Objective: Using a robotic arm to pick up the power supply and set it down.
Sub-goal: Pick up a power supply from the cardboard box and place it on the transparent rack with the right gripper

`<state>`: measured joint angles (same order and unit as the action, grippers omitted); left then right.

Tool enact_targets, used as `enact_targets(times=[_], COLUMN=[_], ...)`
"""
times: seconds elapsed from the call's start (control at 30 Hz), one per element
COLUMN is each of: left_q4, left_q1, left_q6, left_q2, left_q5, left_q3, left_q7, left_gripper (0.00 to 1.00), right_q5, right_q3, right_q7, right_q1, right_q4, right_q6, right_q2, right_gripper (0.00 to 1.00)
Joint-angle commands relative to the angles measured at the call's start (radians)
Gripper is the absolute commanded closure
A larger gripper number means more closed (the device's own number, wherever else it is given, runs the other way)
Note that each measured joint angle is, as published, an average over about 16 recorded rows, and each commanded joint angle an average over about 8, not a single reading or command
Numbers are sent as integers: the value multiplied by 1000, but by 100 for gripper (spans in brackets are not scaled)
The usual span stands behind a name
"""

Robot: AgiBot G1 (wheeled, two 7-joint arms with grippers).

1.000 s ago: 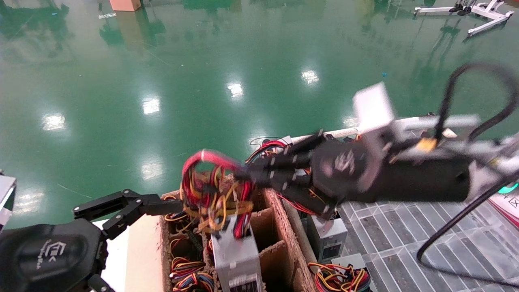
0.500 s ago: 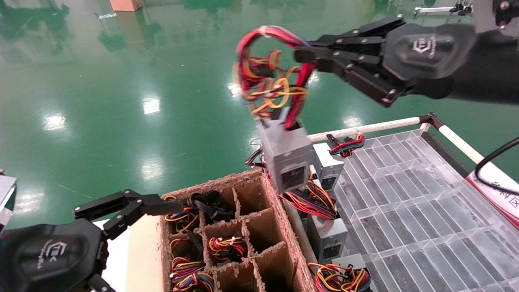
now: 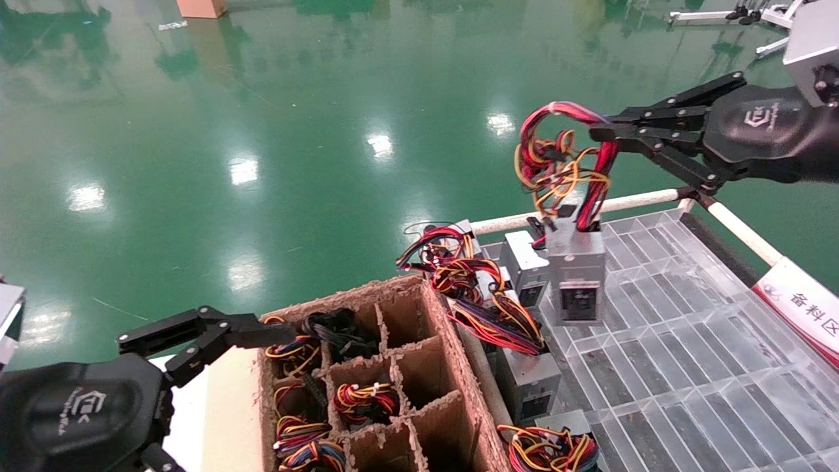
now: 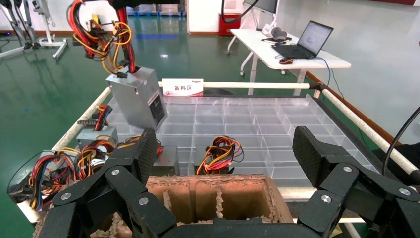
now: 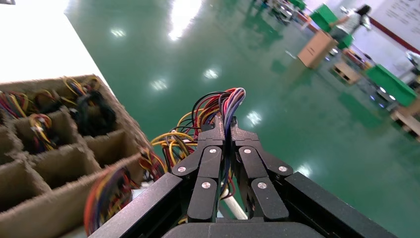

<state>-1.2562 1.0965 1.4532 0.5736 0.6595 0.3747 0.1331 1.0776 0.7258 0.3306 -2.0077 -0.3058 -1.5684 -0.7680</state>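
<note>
My right gripper (image 3: pixel 600 134) is shut on the looped red, yellow and black wires (image 3: pixel 557 157) of a power supply (image 3: pixel 577 282). The silver-grey box hangs upright below the loop, dark socket face toward me, over the back left part of the clear tray (image 3: pixel 688 341). In the right wrist view the right gripper (image 5: pixel 227 124) has its fingertips pinching the wire bundle (image 5: pixel 218 106). The left wrist view shows the hanging power supply (image 4: pixel 138 96) above the tray. My left gripper (image 3: pixel 262 337) is parked low at the left by the cardboard box, and in its wrist view the left gripper (image 4: pixel 228 144) stands open and holds nothing.
A divided cardboard box (image 3: pixel 446 341) holds wire bundles in several cells. Other power supplies (image 3: pixel 527 383) with tangled wires (image 3: pixel 498 314) line the tray's left side. A white rail (image 3: pixel 629 200) edges the tray's far side, with a white sign (image 3: pixel 799 305) at the right.
My right gripper lifted the power supply by its wires out of the cardboard box, swung it up and right, then lowered it over the tray. The left arm has not moved.
</note>
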Motion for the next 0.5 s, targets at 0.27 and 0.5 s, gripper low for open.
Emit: enact_targets(times=[0.27,0.5], left_q4=[0,0], left_q1=[0,0], left_q6=[0,0], left_q2=[0,0], left_q5=[0,0], left_q3=[0,0], left_q7=[0,0], left_gripper=[0,0], right_q5=[49,74], right_q3=[36,52], right_q7=[91,141], right_q1=[-10,6], right_q4=[116,185], right_q6=[21,74], right_q2=[8,-25], right_gripper=[100,100])
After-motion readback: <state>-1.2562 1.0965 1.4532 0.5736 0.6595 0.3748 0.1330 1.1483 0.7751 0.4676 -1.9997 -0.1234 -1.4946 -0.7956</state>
